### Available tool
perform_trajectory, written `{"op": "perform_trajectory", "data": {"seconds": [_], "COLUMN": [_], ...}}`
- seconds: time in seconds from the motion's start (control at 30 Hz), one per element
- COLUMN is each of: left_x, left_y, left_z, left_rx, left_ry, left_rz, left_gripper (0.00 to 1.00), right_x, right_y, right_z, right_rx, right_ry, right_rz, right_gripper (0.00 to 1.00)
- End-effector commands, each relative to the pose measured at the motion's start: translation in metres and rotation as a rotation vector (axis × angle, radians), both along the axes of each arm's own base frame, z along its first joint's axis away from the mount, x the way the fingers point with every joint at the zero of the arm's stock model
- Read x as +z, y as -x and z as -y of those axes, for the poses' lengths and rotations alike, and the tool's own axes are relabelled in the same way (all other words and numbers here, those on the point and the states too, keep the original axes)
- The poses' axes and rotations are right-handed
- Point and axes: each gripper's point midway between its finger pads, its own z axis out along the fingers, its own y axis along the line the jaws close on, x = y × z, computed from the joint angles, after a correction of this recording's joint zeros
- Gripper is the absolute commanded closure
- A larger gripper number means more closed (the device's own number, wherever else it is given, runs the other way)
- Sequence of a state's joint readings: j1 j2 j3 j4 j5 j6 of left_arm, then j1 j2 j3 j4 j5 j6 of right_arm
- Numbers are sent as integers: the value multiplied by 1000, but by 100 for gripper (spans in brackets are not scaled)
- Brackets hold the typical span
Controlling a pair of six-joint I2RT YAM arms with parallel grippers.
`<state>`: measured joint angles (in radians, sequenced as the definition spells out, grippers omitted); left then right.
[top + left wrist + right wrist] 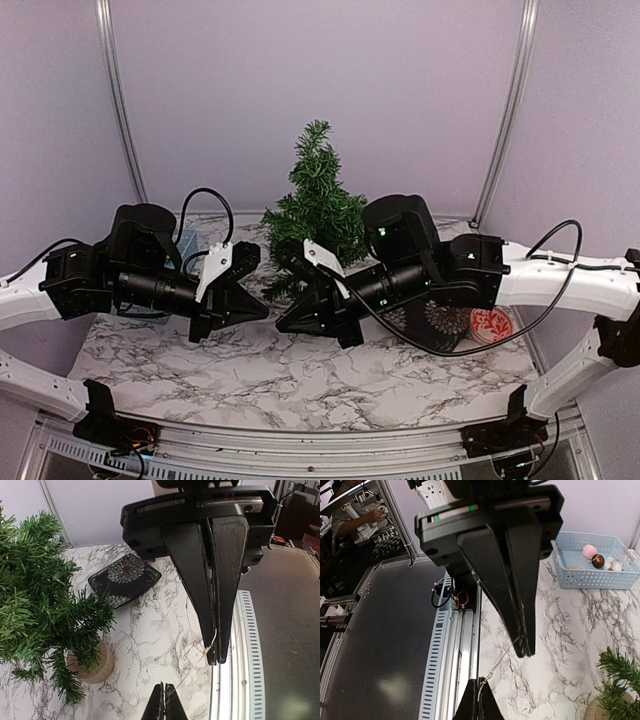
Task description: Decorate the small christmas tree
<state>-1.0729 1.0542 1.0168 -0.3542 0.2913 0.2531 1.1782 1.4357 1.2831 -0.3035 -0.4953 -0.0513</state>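
On the white marble-patterned table [300, 385], the small christmas tree [318, 205], dark green with a tan wooden stump, is set at the back centre. A thin pale thread [492, 671] is pinched by the fully closed left gripper [216, 657] and right gripper [524, 652].

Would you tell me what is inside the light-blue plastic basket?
The light-blue plastic basket holds a pink ball, a glossy brown bauble and whitish pieces; its near wall hides the rest.
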Motion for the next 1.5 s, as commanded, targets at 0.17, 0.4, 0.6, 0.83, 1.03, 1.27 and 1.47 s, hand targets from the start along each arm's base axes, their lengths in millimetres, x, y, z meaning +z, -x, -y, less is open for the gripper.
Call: {"op": "perform_trajectory", "data": {"seconds": [0.17,0.4,0.6,0.83,1.03,1.27,1.47], "left_x": [43,54,66,58,49,37,20], "left_y": [-26,-46,-60,-57,-45,-16,-1], "left_z": [-14,-39,-57,-50,-35,-15,-3], "left_rx": [213,354,417,371,256,96,30], "left_ry": [161,241,318,292,228,131,86], "left_rz": [-27,-62,-90,-104,-129,-106,-124], "left_gripper": [100,100,100,100,92,54,48], "right_x": [-20,-50,-79,-75,-50,-43,-36], "right_y": [-20,-30,-33,-37,-37,-35,-35], "right_z": [26,50,72,72,56,38,31], "right_rx": [-125,-210,-268,-283,-237,-161,-136], "right_ry": [13,60,109,83,43,63,63], "right_rz": [-34,-55,-67,-74,-72,-68,-67], "right_gripper": [100,100,100,100,100,100,100]}}
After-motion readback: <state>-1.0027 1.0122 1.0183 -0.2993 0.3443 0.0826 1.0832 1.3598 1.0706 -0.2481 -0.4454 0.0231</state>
